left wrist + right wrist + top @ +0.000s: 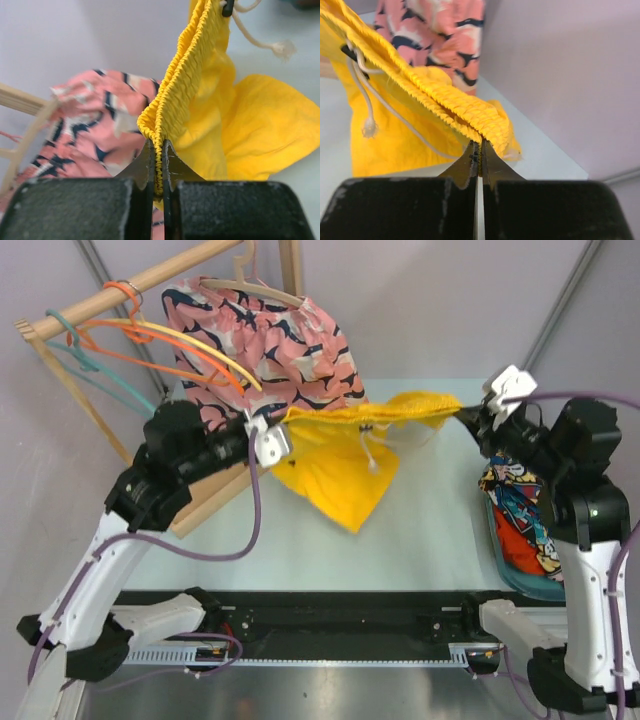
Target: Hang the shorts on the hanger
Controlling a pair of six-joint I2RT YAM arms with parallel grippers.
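Pale grey walls close in a light desk (420,530), and above it the plain bright yellow fabric shorts (340,475) hang spread between the two pairs of fingers. The legs droop below the line of the grip. The left fingers (145,165) are pressed fully together on one end of the ribbed elastic waistband (180,85), with only its folded edge between the tips. The right fingers (490,165) are closed just as tightly on the other end. The pale drawstring (367,107) dangles near the middle of the span.

The thin pale-yellow plastic hanger (222,353) hangs from a wooden rail (130,285) beyond and above the left fingers. It is crowded by thin orange hangers (170,368) and sits just beside pink whale-print shorts (270,330).

The main risk is probably the shallow grip. Both holds are at the very tips, so stretching the elastic further could pull an end free and drop that side. Neither pair of fingers is free to steady the hanger, so a nudge from the fabric may swing it or tangle it with the orange ones. The loose drawstring could also catch on a hanger arm, and the pink garment could get dragged along.
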